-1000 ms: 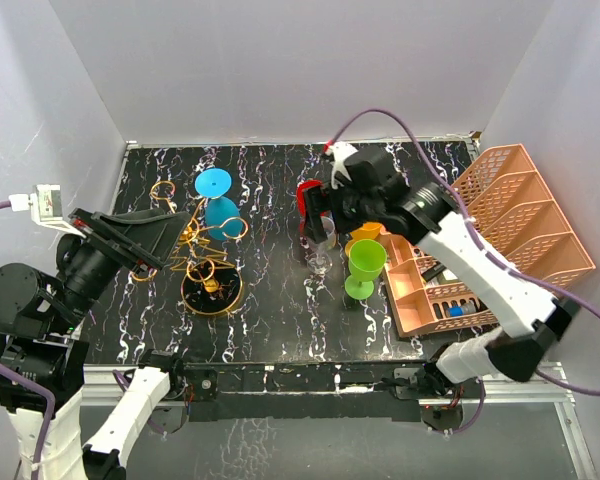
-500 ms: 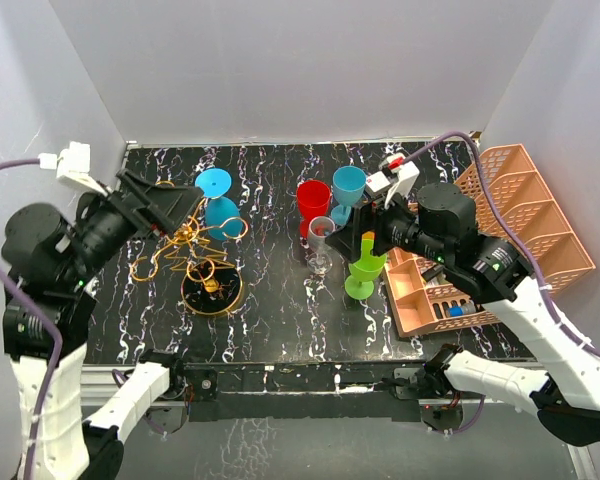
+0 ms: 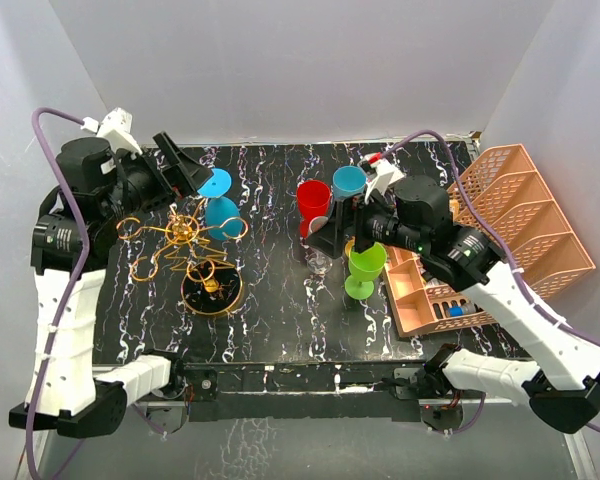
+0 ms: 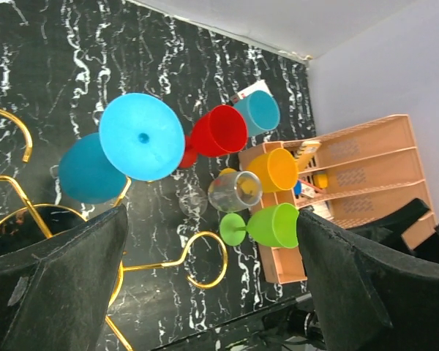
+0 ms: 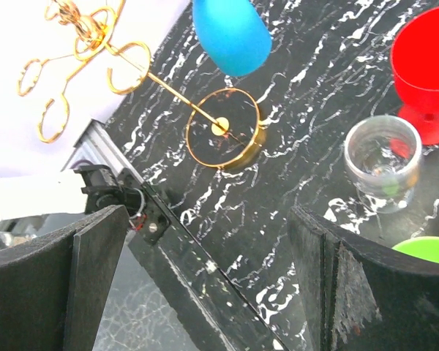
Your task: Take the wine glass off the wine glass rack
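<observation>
Left arm has swung up toward the far-left corner. The left end effector is wide open and empty, just beside the blue wine glass. Glass hangs inverted on the wine glass rack, left half of table. Also wide and empty: right end effector. Removal not started; grasp and lift-off remain.

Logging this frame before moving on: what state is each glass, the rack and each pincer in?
Blue wine glass: hanging upside down on the rack, ungripped.
Wine glass rack: upright.
Red glass: upright on table.
Teal glass: upright on table.
Clear glass: upright on table.
Green glass: upright on table.
Left pincer: open, empty.
Right pincer: open, empty.
</observation>
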Controlling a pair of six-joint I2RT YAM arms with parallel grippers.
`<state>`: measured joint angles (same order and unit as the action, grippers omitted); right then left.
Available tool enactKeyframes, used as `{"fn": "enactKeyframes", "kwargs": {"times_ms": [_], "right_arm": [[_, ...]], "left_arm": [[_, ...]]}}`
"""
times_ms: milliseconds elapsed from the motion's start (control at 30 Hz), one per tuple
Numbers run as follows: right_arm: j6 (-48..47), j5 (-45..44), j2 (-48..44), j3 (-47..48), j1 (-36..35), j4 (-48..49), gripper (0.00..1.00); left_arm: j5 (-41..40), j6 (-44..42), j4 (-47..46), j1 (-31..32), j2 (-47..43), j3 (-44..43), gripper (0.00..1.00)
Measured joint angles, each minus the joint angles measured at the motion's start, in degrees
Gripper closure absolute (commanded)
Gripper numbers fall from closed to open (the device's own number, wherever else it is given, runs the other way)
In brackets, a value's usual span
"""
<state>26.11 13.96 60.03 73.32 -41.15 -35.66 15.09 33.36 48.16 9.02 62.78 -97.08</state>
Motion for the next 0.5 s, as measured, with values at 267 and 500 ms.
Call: {"fn": "enactKeyframes", "kwargs": {"times_ms": [267, 500], "right_arm": [[7.5, 1.7, 6.0, 0.0, 0.0, 6.8, 0.03], [15.3, 3.0, 15.5, 2.4, 0.0, 15.4, 0.08]], "left_arm": [[-2.5, -1.4, 1.8, 0.0, 1.3, -1.0, 0.05], [-2.6, -0.2, 1.8, 0.0, -4.1, 0.1, 0.04]]}}
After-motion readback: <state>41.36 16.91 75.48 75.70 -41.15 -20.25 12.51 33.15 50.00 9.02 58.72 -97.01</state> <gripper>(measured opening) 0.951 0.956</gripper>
